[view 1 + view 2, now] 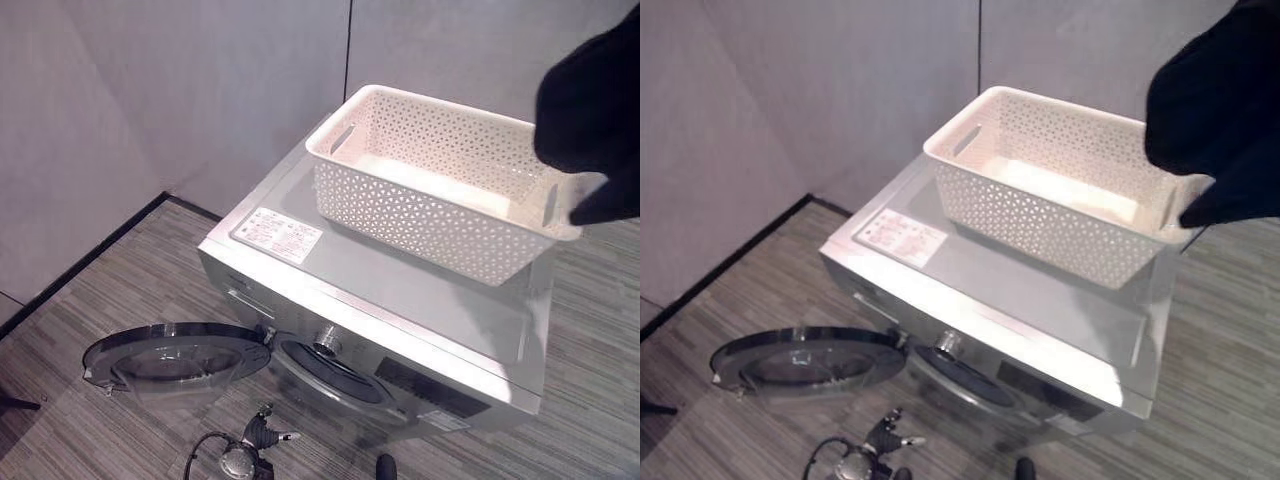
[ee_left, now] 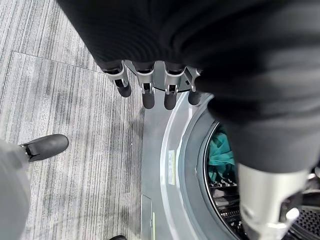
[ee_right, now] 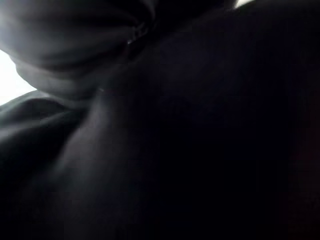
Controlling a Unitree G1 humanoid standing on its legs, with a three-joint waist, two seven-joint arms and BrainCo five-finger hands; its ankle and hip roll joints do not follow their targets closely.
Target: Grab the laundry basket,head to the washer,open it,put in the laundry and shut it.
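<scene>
Presently, item one: a silver front-loading washer (image 1: 400, 290) on grey striped flooring (image 1: 90, 300), set before plain pale wall panels (image 1: 150, 90). Its round door (image 1: 170, 358) hangs wide open, swung down and out to the washer's left, the glass facing up. A printed label (image 1: 277, 235) sits on the washer's lid near the front left corner. Item two: a white perforated laundry basket (image 1: 430, 205), resting on top of the washer toward its back right, upright, with slotted handles at each short end; no laundry can be seen in it from where I stand. Item three: teal laundry (image 2: 221, 155), already inside the washer's drum, visible through the open port in the left wrist view. Item four: a dark ribbed mass at the basket's right-hand handle, overlapping the rim there; the right hand's fingers are out of sight of both eyes, and its own wrist view is dark. Item five: the left hand (image 2: 150, 87), held low in front of the washer just beside the door port, fingers straight and slightly apart, gripping nothing. Item six: dark and grey parts of my own body, seen against the floor, well out from the washer's front.
</scene>
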